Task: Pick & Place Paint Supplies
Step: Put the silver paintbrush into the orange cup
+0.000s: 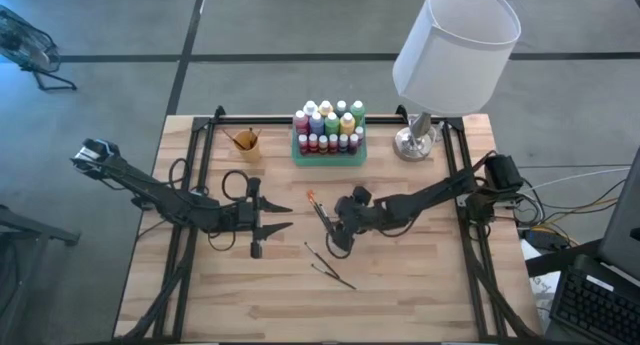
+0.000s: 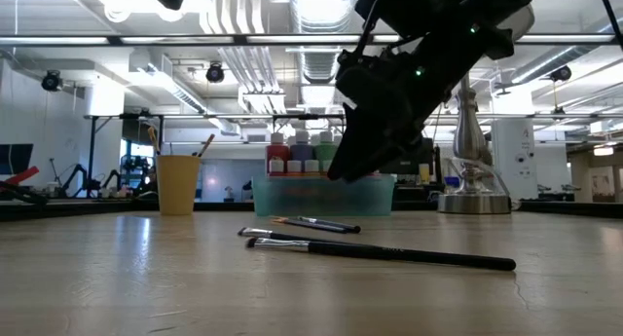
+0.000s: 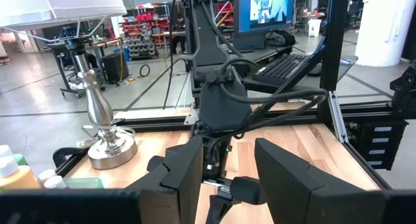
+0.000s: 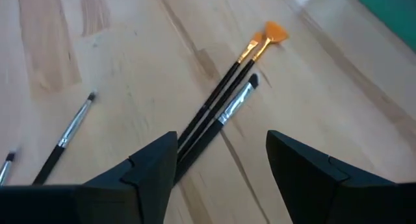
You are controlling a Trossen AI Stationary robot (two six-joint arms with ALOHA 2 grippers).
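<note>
Three thin dark-handled brushes (image 4: 224,104) lie side by side flat on the wood, one of them with an orange fan tip (image 4: 274,32). My right gripper (image 4: 221,178) is open and hovers just above their handle ends, one finger on either side, touching nothing; in the low view it hangs clear of the table (image 2: 348,168). Two more brushes (image 1: 318,253) (image 1: 335,276) lie nearer the near edge. Several paint bottles (image 1: 328,123) stand in the green tray (image 1: 296,157). My left gripper (image 1: 283,217) is open, level, to the left of the brushes.
A yellow cup (image 1: 247,145) holding brushes stands left of the tray. A lamp with a white shade (image 1: 455,45) and metal base (image 1: 413,143) stands at the far right. Bare wood (image 1: 250,300) stretches along the near edge.
</note>
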